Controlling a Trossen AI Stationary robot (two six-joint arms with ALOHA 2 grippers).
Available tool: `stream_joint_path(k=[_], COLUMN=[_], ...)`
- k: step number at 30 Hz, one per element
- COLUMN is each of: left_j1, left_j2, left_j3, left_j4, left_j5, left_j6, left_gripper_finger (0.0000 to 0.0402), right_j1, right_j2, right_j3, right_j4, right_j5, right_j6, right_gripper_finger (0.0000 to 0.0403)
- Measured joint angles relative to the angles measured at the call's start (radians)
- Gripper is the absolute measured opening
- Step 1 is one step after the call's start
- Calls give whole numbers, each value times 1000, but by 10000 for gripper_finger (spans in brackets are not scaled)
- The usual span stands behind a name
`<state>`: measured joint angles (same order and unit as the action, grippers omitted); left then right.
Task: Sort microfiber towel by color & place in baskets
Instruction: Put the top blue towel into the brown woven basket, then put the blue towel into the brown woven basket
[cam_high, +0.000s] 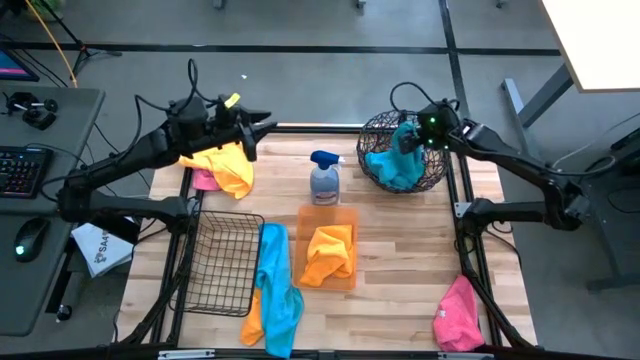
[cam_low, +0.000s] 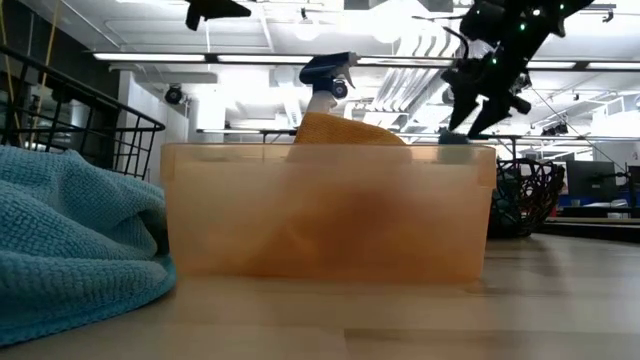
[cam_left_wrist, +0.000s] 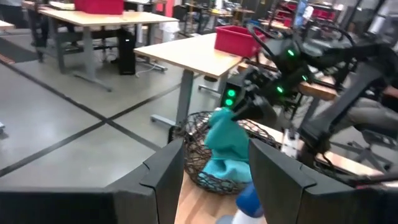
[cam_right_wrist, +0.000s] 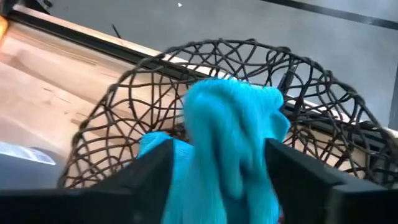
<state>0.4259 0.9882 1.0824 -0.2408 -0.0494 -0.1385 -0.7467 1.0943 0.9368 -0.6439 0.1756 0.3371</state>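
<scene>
Teal microfiber towel (cam_right_wrist: 233, 134) hangs between the right gripper's (cam_high: 410, 137) opening fingers, directly above the round wire basket (cam_high: 432, 172), its length drooping downward into it.

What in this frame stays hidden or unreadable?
- Right hand, over the round wire basket: the blue towel hides whether its fingers still touch it in the right wrist view.
- Orange bin contents: low view, blurred by the translucent wall.
- Black grid basket floor: low view, hidden behind another blue towel.
</scene>
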Motion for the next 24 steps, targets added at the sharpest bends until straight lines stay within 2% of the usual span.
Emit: stream_joint_path(k=[3, 6, 11, 14, 18, 24], left_j1=[-39, -80, -162, -222, -326, -488], left_j2=[0, 0, 23, 67, 198, 467], left_j3=[0, 0, 1, 4, 93, 328], left_j4=[-1, -8, -48, -73, -267, -648], left_j5=[0, 0, 15, 69, 116, 110], left_j6=[32, 68, 97, 88, 63, 42], left_gripper_finger=[163, 163, 163, 163, 163, 163], right_j1=[0, 0, 20, 65, 133, 202], right_j2=[0, 0, -13, -21, -21, -16], right_j3=[70, 158, 271, 291, 293, 293], right_j4=[-75, -160, -222, -231, -260, -309], right_j5=[-3, -24, -176, -212, -214, -178], right_j6=[-23, -16, 86, 141, 160, 140], right_gripper_finger=[304, 339, 352, 352, 353, 353])
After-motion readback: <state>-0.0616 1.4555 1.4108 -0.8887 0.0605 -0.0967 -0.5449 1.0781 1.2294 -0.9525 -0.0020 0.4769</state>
